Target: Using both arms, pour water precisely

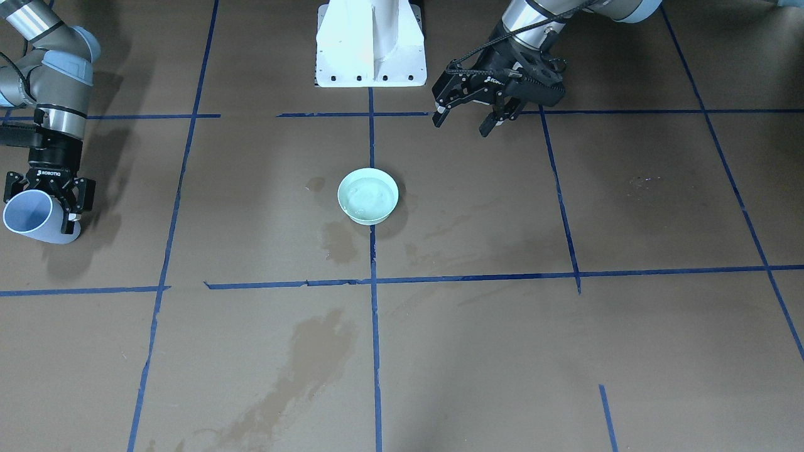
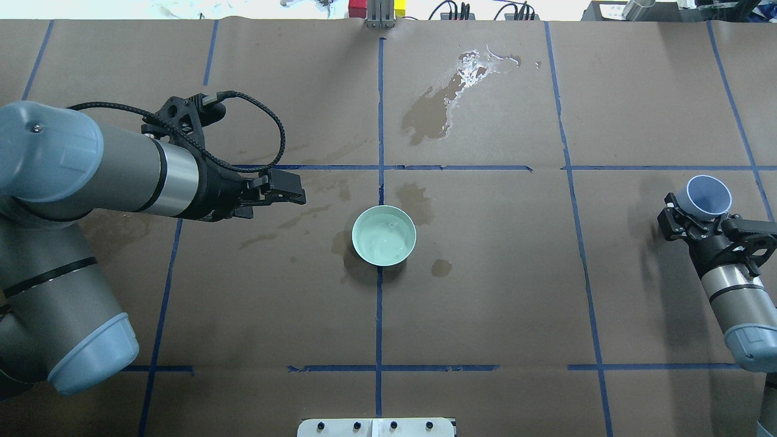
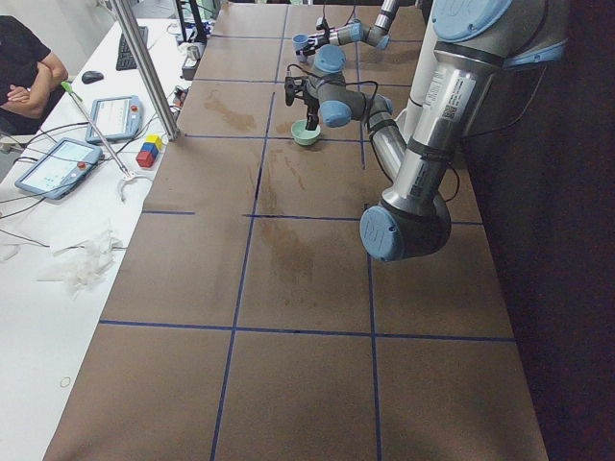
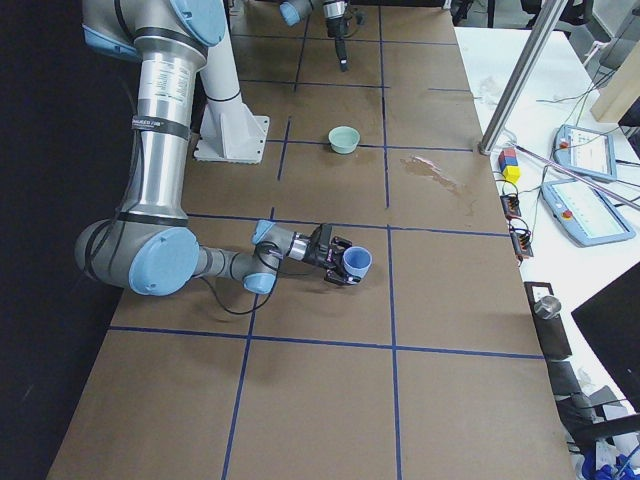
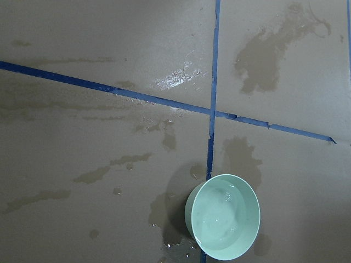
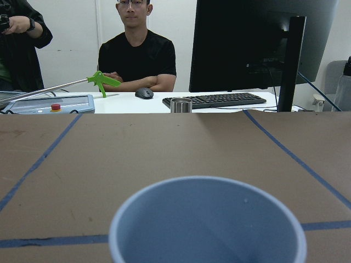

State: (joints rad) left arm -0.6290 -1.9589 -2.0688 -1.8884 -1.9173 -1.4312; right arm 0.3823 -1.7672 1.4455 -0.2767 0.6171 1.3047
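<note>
A mint-green bowl (image 1: 368, 196) (image 2: 384, 235) (image 5: 224, 216) stands at the middle of the brown table, on a blue tape line. A faint glossy pool of water (image 5: 219, 219) lies in it. My left gripper (image 1: 463, 123) (image 2: 296, 188) hangs open and empty, up and to the robot's left of the bowl. My right gripper (image 1: 50, 204) (image 2: 698, 215) is shut on a light blue cup (image 1: 30, 216) (image 2: 708, 195) (image 6: 207, 219) far to the robot's right, low over the table. The cup is upright, and I see no stream leaving it.
Brown wet stains (image 1: 314, 364) (image 2: 434, 112) and a glossy puddle (image 2: 479, 64) mark the paper. The white pedestal (image 1: 370, 44) stands at the robot's edge. Beyond the far edge are a side desk (image 6: 131, 102) with a keyboard (image 6: 216, 99), a monitor (image 6: 258, 44) and people (image 6: 137, 60).
</note>
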